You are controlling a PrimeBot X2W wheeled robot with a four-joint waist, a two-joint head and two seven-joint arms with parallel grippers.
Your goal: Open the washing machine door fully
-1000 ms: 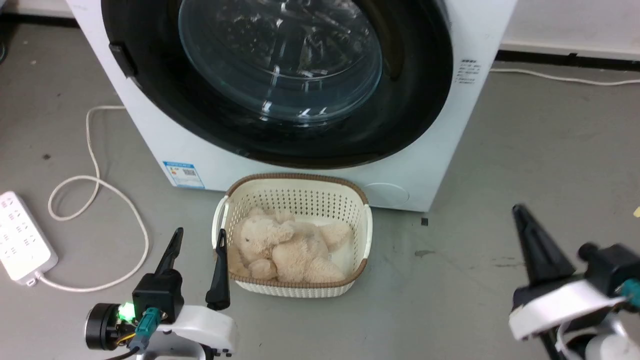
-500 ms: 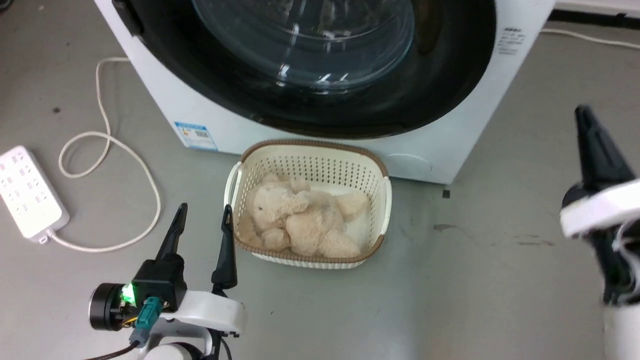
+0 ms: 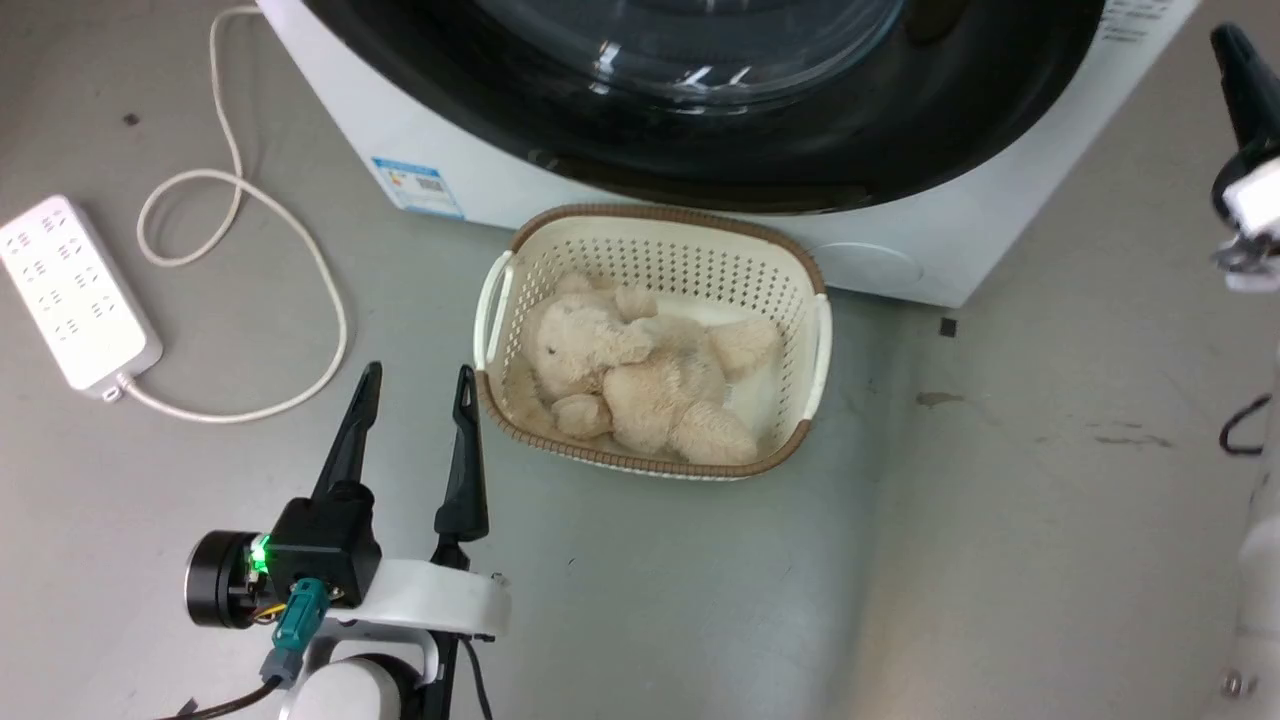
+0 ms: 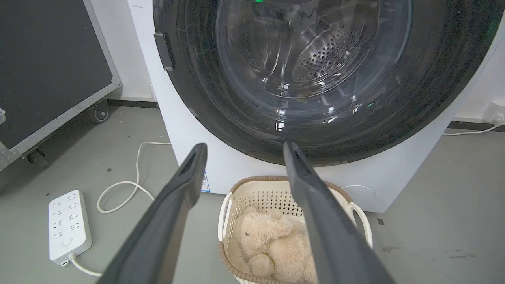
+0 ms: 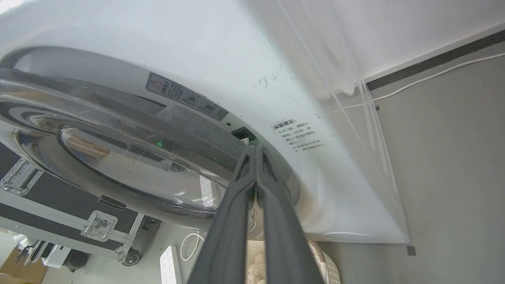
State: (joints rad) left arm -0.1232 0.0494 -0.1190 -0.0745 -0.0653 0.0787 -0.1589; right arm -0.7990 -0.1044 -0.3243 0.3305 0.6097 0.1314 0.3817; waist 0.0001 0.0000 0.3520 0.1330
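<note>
The washing machine (image 3: 350, 90) is a white box at the top of the head view, with a blue label (image 3: 418, 187) at its lower left corner. Its glossy black door (image 3: 600, 130) with the glass bowl centre covers the front. In the right wrist view the door's (image 5: 138, 157) right edge seems to stand slightly off the white front. My right gripper (image 5: 254, 150) is shut and empty, its tips at that edge by a small dark latch slot (image 5: 242, 134). It shows at the right edge (image 3: 1235, 70) in the head view. My left gripper (image 3: 415, 385) is open and empty, low, left of the basket.
A cream basket (image 3: 660, 215) holding a beige plush bear (image 3: 640, 370) sits on the floor right below the door. A white power strip (image 3: 75, 290) and its looped cord (image 3: 300, 260) lie at the left. A black wheeled case (image 4: 47, 67) stands left of the machine.
The head camera has tilted down, so the scene slid up and right. My right gripper has moved level from the right to the machine's right side. The left gripper stays open in place.
</note>
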